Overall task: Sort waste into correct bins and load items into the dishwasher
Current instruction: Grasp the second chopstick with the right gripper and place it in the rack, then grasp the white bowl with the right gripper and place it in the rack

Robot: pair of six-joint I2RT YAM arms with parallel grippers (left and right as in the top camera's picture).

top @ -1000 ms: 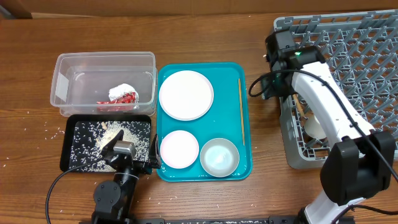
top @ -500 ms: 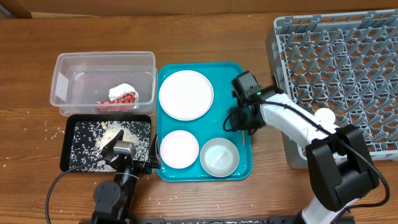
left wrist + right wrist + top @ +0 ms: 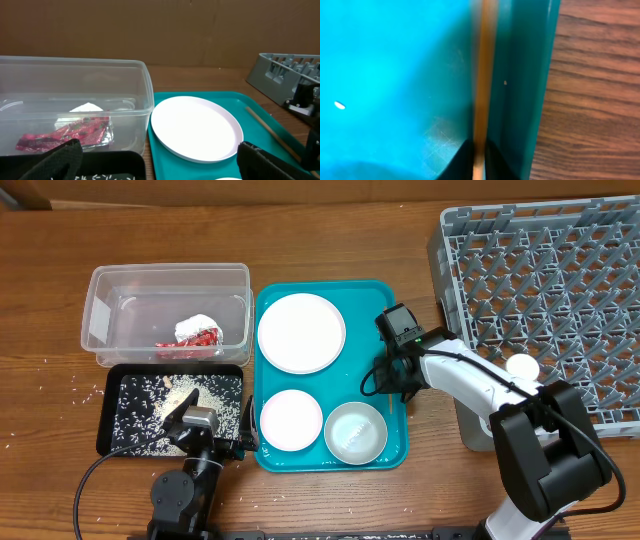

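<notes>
Though close to tray wall [image 3: 520, 75], chopstick [image 3: 482, 75]

The serving tray [image 3: 330, 285] is a flat, bright teal. On it, the large plate [image 3: 301, 332] and the smaller plate [image 3: 291, 420] are plain white, the bowl [image 3: 355, 432] is a paler, faintly grey-blue white, and the chopstick [image 3: 482, 75] by its right rim is tan wood. Left of the tray, the tub [image 3: 170, 268] is clear, showing a shiny red wrapper [image 3: 188, 340] and a white tissue [image 3: 195, 326]. The bin [image 3: 102, 420] is black, speckled with pale crumbs [image 3: 185, 395]. Right of the tray, the dish rack [image 3: 560, 280] is grey, an open lattice grid. The table [image 3: 330, 230] is brown with darker woodgrain streaks.
</notes>
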